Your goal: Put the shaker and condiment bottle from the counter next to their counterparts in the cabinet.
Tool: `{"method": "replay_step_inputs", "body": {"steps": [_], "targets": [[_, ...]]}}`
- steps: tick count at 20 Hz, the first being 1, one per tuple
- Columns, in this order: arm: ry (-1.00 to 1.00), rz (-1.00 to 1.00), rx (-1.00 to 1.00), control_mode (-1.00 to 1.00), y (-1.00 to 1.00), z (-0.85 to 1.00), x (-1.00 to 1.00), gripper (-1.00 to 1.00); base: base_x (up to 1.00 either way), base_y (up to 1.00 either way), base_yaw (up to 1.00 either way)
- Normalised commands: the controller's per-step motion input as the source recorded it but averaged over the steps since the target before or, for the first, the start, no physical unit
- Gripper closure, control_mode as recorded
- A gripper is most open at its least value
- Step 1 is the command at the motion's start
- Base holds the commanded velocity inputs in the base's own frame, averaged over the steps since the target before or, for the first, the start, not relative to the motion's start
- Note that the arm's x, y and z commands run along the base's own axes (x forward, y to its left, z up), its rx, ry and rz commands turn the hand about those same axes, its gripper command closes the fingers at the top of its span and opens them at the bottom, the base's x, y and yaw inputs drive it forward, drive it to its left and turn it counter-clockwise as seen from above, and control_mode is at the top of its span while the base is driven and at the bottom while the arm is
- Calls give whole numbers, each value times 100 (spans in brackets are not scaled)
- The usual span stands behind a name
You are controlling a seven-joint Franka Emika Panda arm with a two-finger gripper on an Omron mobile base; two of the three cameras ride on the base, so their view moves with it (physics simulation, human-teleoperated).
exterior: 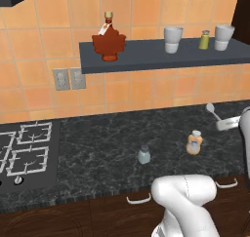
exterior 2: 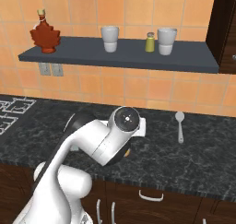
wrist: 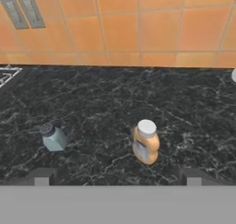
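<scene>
Orange wall tiles are backing a black marbled counter point(wrist: 115, 103) in a rendered kitchen. The pincer point(wrist: 117, 181) is hovering above the counter's front part with its tips spread wide and nothing between them. The beige condiment bottle point(wrist: 145, 142) is standing upright just ahead of the pincer, slightly toward its right tip, while the pale blue-grey shaker point(wrist: 53, 137) is sitting well apart from the bottle, ahead of the left tip. Higher on the wall, the dark grey shelf point(exterior: 161, 60) is carrying the maple-leaf bottle point(exterior: 108, 40), the yellow-green shaker point(exterior: 204, 39) and two white cups point(exterior: 173, 39).
</scene>
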Motion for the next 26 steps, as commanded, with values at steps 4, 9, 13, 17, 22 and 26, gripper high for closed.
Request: {"method": "replay_step_inputs", "body": {"steps": [4,9,13,17,22,26], "targets": [[9,6,0,-100,-23,-14,25,-100,0,0,0],[6,10,0,-100,8,-12,4,-100,0,0,0],[0,4,0,-100,25,-23,0,-100,0,0,0],[-1,0,-3,-100,23,-34,15,-100,0,0,0],[7,0,-2,-100,5,-28,40,-100,0,0,0],[6,4,0,-100,-3,-22,35,-100,0,0,0]]}}
